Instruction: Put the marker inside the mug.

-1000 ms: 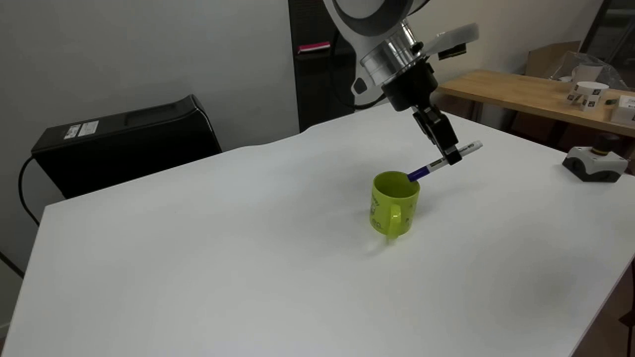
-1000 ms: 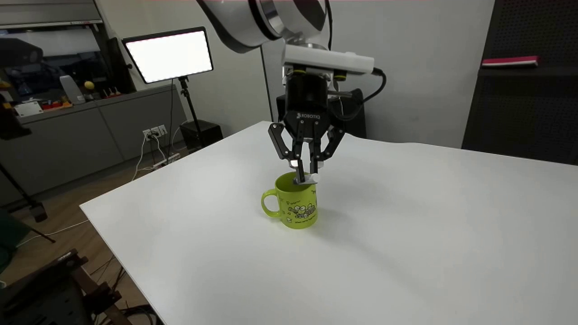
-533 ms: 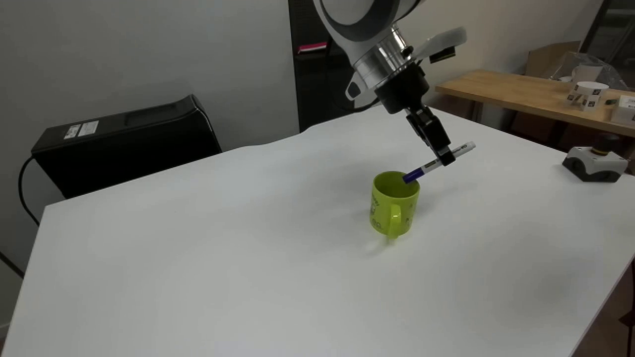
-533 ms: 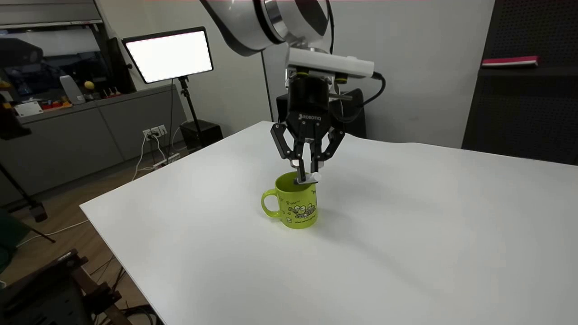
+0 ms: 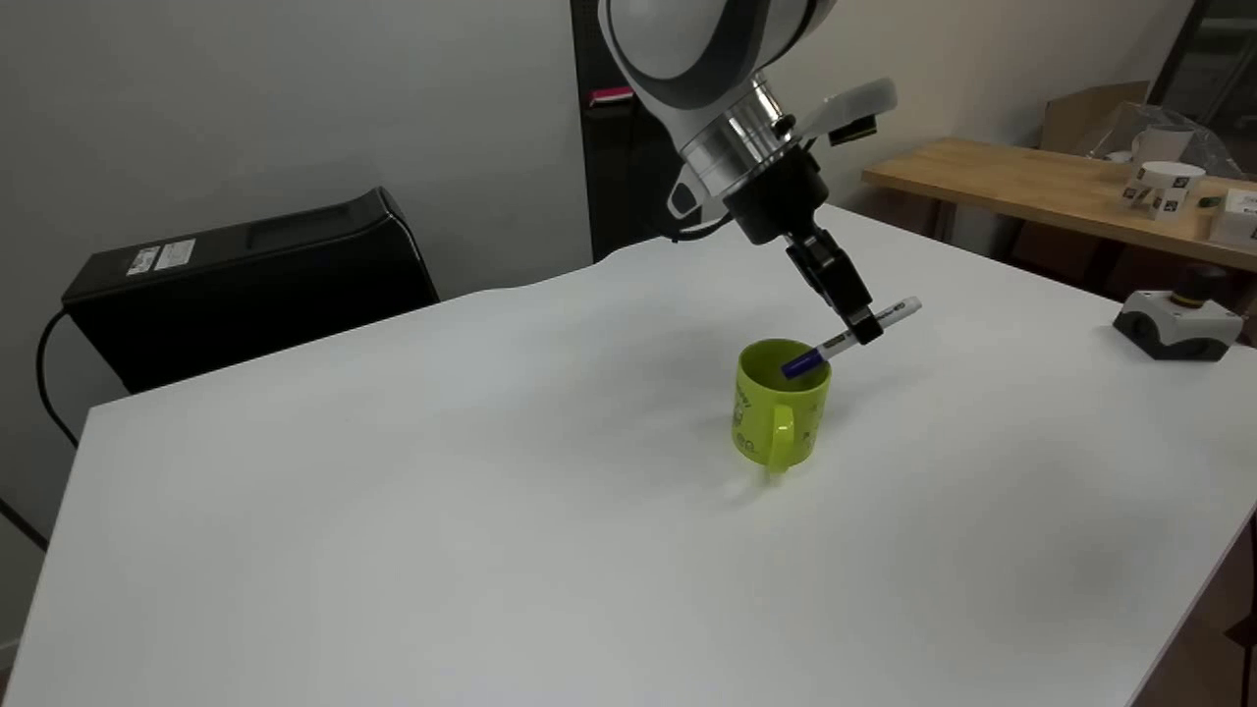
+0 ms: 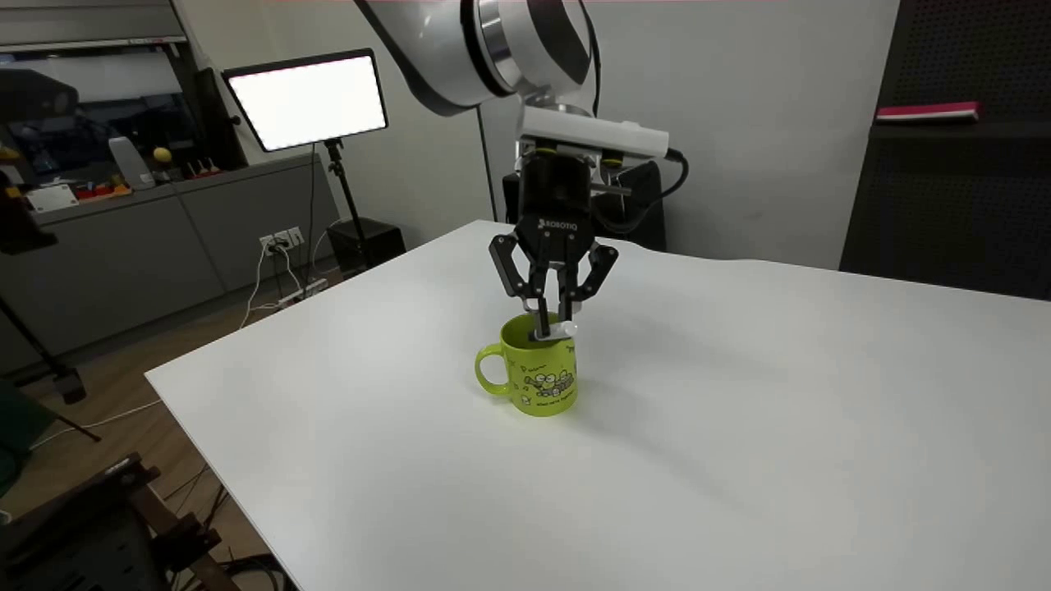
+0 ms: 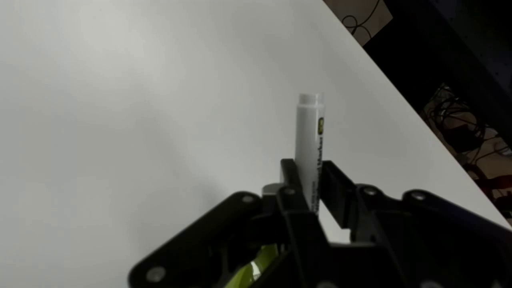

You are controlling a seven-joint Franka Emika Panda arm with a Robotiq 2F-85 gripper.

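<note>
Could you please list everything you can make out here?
worktop: 1, white, foreground
mug: 1, lime green, on worktop
marker: 1, white and blue, slanted, blue end at mug's mouth
button box: 1, white and black, worktop edge
case: 1, black, beyond worktop
wooden table: 1, brown, background
light panel: 1, white, background
cabinet: 1, grey, background
small items: several, mixed, on cabinet
robot arm: 1, white and black, overhead
gripper: 1, black, shut on marker

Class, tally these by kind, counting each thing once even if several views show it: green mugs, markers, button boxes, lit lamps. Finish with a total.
Green mug: 1
Marker: 1
Button box: 1
Lit lamp: 1
Total: 4
</note>
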